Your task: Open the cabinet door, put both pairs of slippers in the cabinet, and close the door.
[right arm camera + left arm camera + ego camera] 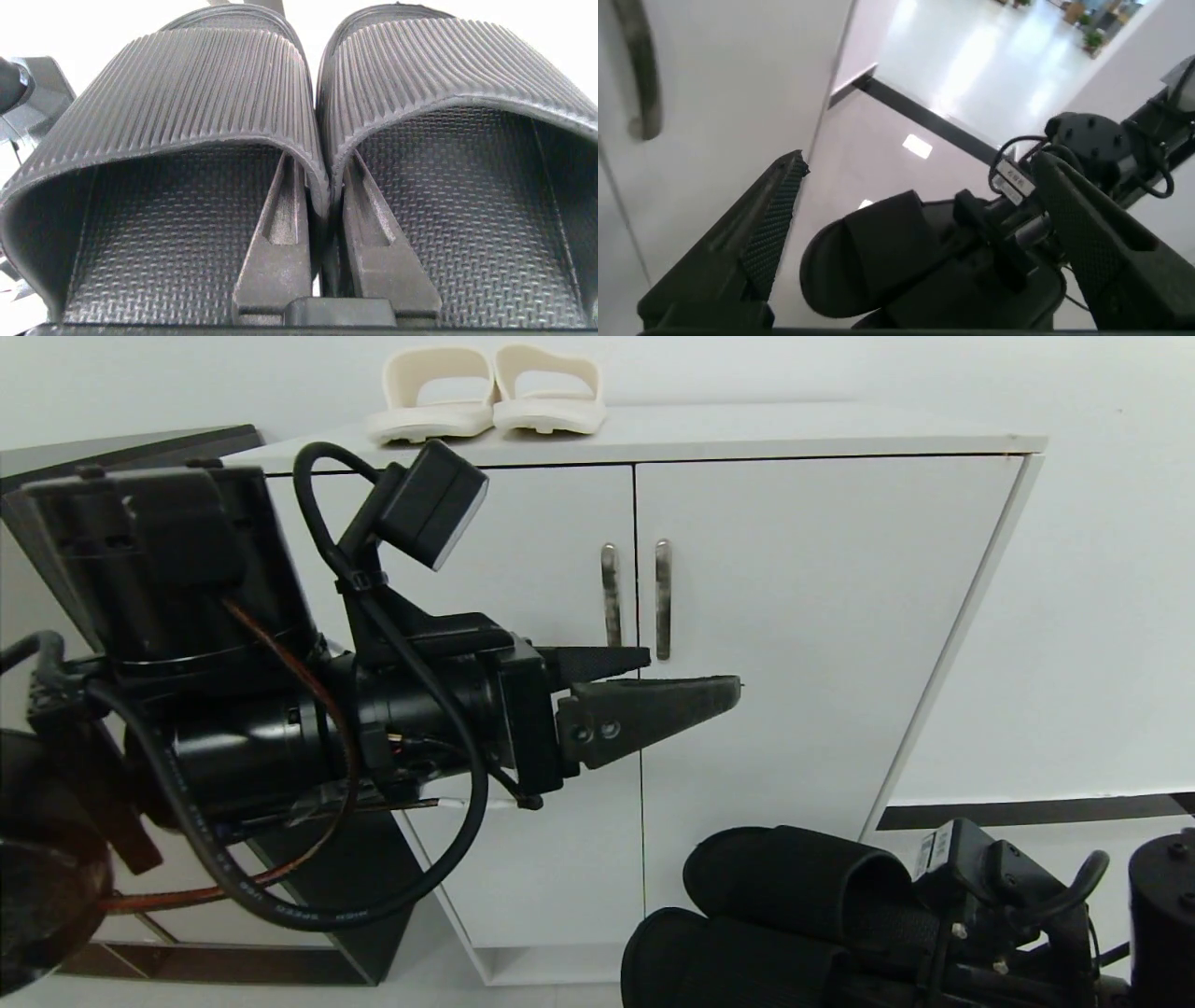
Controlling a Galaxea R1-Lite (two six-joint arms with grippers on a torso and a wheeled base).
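**Left hand open at the handles, right hand clamped on the black pair**

My left gripper (691, 672) comes in from 9 o'clock in the head view. It sits just under the two metal handles (637, 597), close to the door front. Can't tell if it touches. Its jaws are spread wide with nothing between them, and the left wrist view shows the two ribbed fingers (771, 233) well apart.

The cabinet (812, 616) is white with a flat top. Both doors are shut, and the handles stand upright side by side along the centre seam.

The cream slippers (485, 392) are at 12 o'clock on the cabinet top, near its left end. They're open-toe slides, side by side and touching.

The black slippers (794, 896) are at 5 o'clock, low in front of the right door. They have ribbed straps and diamond-textured footbeds, and they lie pressed together.

My right gripper (320, 187) has one finger inside each slipper. It's closed down on the two adjoining inner walls, holding the pair.

A dark panel (327, 896) is at 7 o'clock, beside the cabinet.
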